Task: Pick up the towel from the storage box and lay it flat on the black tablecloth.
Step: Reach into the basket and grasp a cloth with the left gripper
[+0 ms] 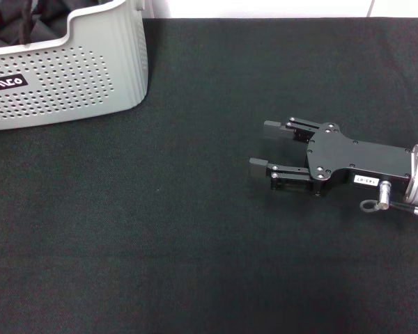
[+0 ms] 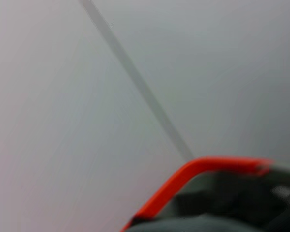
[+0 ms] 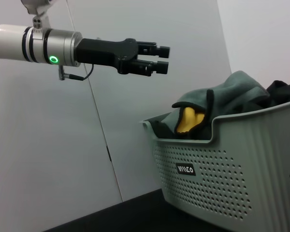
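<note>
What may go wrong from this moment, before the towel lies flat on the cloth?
1. The towel sits bunched in the box beside another black fabric. The left gripper, hovering above the box, might grab both or the wrong one.
2. The towel is crumpled, so it may land folded.
3. The open right gripper hangs over the middle of the tablecloth and might be in the way of laying it.
</note>
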`<state>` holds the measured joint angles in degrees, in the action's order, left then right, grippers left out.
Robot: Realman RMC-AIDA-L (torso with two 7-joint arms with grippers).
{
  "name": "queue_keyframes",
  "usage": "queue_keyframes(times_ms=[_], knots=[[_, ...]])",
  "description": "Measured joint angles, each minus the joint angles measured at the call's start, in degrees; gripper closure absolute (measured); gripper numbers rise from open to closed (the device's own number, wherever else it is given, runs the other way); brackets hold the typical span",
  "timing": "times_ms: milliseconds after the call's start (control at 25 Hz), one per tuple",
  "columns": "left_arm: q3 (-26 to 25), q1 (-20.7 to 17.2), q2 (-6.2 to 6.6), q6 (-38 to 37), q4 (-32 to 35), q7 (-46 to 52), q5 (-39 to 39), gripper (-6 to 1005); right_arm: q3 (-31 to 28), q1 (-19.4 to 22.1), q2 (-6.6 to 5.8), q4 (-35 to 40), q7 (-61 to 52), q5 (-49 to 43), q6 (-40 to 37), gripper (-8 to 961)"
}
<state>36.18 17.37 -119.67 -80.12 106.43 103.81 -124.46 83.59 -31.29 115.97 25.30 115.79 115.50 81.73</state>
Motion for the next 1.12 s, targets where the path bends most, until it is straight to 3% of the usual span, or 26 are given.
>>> queue_keyframes(times_ms=[280,520,800,1120], knots=[[0.4,0.0,-0.29,7.9,-1.7,-0.1,-13.8,245,0.0,-0.5,0.03,0.0,0.0,0.0,-0.3,169],[2.0,-0.3,-0.42,14.3,-6.1,-0.2,-15.8,245,-0.1,-1.0,0.07,-0.1,0.1,-0.2,-0.6,169],[9.2,-0.5,-0.64,24.2,-12.3,0.7,-24.4,246,0.3,-0.8,0.21,-0.1,0.1,-0.4,-0.7,168],[11.7,-0.4,-0.70,30.8,-14.1,3.2,-26.0,247,0.3,0.1,0.22,-0.6,0.1,-0.2,-0.5,168]])
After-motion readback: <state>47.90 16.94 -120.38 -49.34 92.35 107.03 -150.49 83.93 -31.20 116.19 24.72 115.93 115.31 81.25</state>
